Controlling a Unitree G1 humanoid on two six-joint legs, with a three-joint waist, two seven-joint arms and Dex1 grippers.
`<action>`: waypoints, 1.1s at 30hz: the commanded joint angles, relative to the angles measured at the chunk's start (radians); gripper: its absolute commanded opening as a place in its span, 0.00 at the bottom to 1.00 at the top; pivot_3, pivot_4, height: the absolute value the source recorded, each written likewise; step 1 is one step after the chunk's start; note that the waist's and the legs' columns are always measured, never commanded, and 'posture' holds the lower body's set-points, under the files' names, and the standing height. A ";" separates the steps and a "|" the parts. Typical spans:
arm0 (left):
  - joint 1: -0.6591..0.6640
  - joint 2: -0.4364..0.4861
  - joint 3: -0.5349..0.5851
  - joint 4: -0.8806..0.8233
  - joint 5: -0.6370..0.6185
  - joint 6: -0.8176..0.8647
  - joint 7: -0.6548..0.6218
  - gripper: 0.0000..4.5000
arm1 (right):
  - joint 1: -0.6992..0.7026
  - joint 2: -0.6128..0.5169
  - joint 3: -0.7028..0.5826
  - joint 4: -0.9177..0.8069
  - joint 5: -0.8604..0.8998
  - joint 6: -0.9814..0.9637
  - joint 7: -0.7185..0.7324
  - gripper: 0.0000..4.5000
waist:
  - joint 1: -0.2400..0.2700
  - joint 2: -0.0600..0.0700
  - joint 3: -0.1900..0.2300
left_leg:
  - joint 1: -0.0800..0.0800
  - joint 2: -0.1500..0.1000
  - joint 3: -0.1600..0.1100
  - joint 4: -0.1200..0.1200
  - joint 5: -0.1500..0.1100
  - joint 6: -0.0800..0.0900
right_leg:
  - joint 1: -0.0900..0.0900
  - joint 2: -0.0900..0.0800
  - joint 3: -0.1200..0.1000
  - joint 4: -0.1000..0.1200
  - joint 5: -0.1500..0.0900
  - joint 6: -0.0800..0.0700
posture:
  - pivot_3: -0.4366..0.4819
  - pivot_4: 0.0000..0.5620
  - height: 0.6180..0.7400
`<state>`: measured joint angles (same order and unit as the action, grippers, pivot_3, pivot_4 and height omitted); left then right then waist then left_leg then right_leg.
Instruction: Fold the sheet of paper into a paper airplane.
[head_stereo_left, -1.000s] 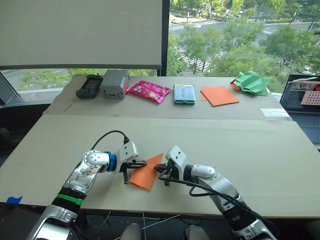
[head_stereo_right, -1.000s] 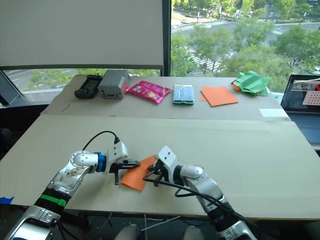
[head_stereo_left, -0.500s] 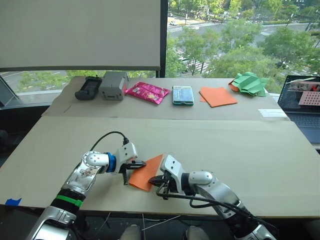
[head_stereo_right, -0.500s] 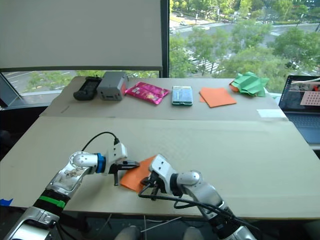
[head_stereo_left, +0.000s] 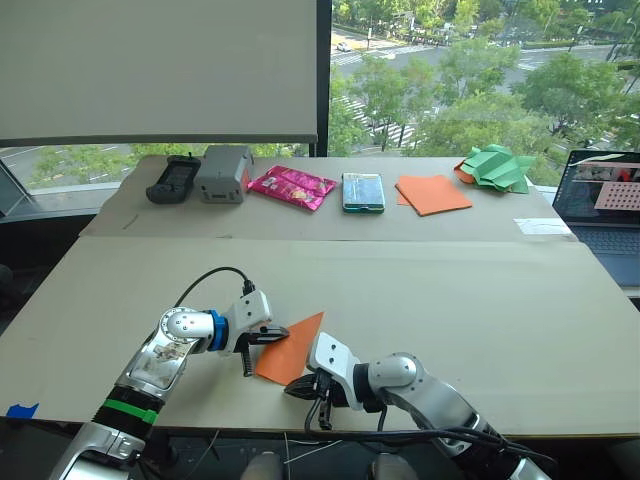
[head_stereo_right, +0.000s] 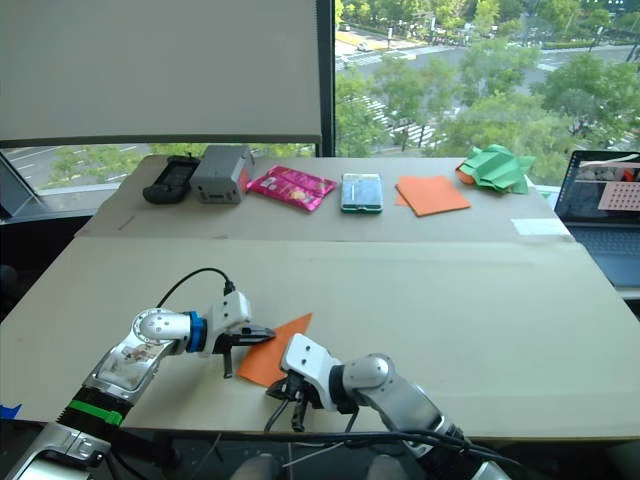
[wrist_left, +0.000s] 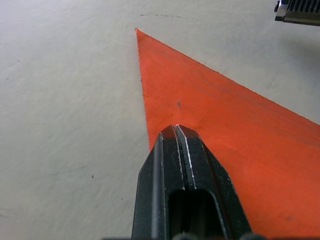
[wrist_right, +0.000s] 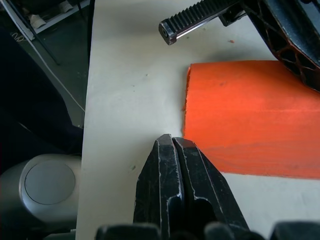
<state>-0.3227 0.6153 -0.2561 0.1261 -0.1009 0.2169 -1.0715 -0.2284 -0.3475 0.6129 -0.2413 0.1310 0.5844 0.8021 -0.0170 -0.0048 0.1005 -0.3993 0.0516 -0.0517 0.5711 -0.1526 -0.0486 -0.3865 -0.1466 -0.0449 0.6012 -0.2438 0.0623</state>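
The sheet of paper (head_stereo_left: 293, 352) is orange and folded to a long triangle, lying flat near the table's front edge. My left gripper (head_stereo_left: 275, 335) is shut, its tips (wrist_left: 176, 131) resting on the paper's left edge, with the point of the paper (wrist_left: 137, 32) ahead of them. The right gripper (head_stereo_left: 298, 388) is also shut and holds nothing. Its tips (wrist_right: 172, 141) touch the bare table just off the paper's near corner (wrist_right: 189, 131). Paper (wrist_right: 250, 120) lies beyond the right fingers.
On the back table stand a black remote (head_stereo_left: 172, 179), a grey box (head_stereo_left: 222, 172), a pink packet (head_stereo_left: 293, 184), a teal case (head_stereo_left: 363, 191), a stack of orange sheets (head_stereo_left: 434, 193) and crumpled green paper (head_stereo_left: 497, 166). A laptop (head_stereo_left: 605, 200) sits far right.
My right gripper has slid back from the paper's right side toward the table's front edge, ending off its near corner. The left gripper has stayed on the paper.
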 joint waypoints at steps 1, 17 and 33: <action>0.015 0.012 -0.019 0.035 0.032 0.044 0.006 0.01 | 0.049 -0.056 0.031 0.041 -0.020 0.071 0.012 0.00 | 0.001 0.000 0.000 | 0.000 0.000 0.000 0.000 0.000 0.000 | 0.000 0.000 0.000 0.000 0.000 0.000 | 0.48 0.27 0.69; -0.239 0.158 0.012 0.218 0.097 -0.492 -0.179 0.49 | 0.066 -0.209 -0.278 -0.240 0.130 0.146 -0.033 0.00 | 0.040 -0.007 0.033 | -0.011 0.000 0.001 0.001 0.000 -0.001 | -0.005 -0.001 -0.002 -0.008 0.000 0.000 | 0.48 0.27 0.69; -0.614 -0.114 -0.204 0.867 0.261 -1.494 -0.170 0.78 | 0.100 -0.203 -0.307 -0.242 0.119 0.171 -0.146 0.00 | 0.056 -0.010 0.034 | -0.015 -0.001 0.003 0.005 0.006 0.008 | -0.001 0.000 -0.002 -0.007 0.007 0.008 | 0.48 0.27 0.69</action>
<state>-0.9115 0.5020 -0.4503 0.9645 0.1497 -1.2243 -1.2554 -0.1322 -0.5537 0.3290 -0.4604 0.2537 0.7360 0.6735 0.0388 -0.0150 0.1348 -0.4146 0.0510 -0.0486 0.5761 -0.1467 -0.0401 -0.3879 -0.1470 -0.0465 0.5945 -0.2371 0.0705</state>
